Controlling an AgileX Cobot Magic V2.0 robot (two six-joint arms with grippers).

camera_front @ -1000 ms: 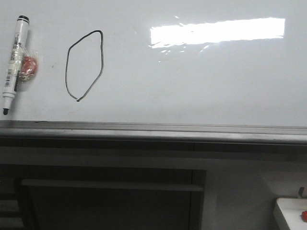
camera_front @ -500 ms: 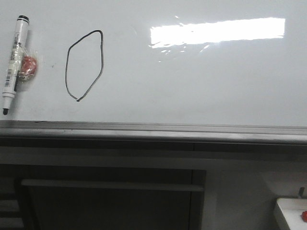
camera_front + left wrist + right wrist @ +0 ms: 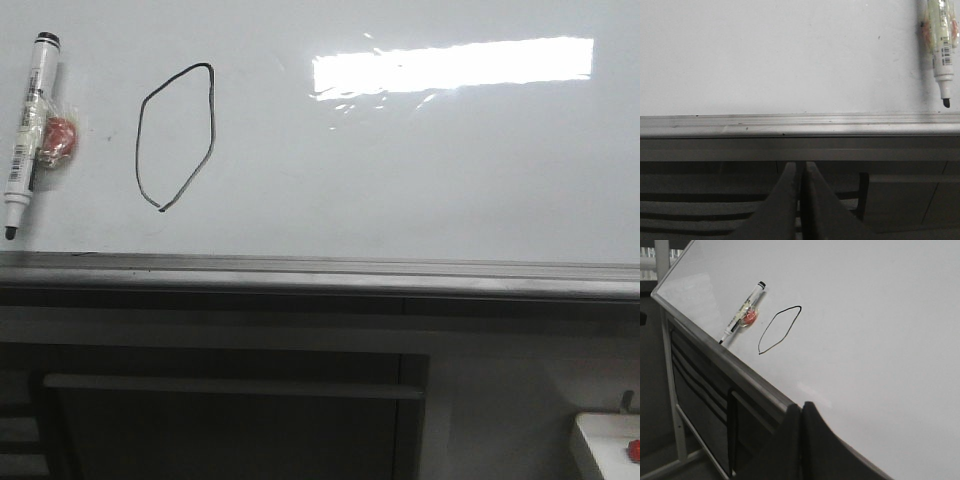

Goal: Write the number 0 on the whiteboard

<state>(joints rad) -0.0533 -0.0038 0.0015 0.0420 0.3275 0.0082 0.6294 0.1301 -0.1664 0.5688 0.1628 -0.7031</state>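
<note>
- Whiteboard [image 3: 420,170] lies flat, glossy, with a bright light reflection [image 3: 450,65] on its right part; grey ledge [image 3: 320,270] runs along the near edge.
- Number 0 [image 3: 175,137], a thin black angular loop, sits on the board's left part, pointed end toward the ledge.
- Marker [image 3: 27,130] lies left of it, uncapped, tip toward the ledge; a small red object [image 3: 60,138] touches its barrel.
- Left gripper [image 3: 801,200]: fingers clenched together, empty, off the board's near edge.
- Right gripper [image 3: 801,440]: fingers clenched, empty.
</note>
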